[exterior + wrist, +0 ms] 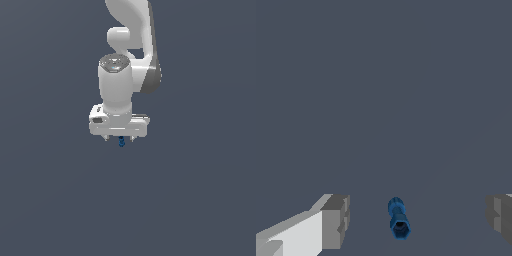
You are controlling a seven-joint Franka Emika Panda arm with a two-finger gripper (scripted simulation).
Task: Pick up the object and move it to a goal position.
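Flat grey backdrop — pincer (120, 138) spread wide, straddling the blue object (398, 224), no contact. Pre-grasp; next: close squarely.

Object: the object (121, 143) (398, 218) — a tiny bright-blue, knobbly, slightly elongated piece.
Shape: it is showing a stack of ridged segments along its length, with a hexagonal end face that has a dark hollow in the middle — seen in the wrist view.
Size: it is looking far smaller than the gripper (120, 138) above it.
Pose: in the exterior view it is appearing upright, long axis running vertically.
Position: it is sitting between the gripper's two fingers (336, 220), with clear gaps on both sides in the wrist view.
Contact: nothing is touching it on either side; whether it is resting on the table cannot be told.
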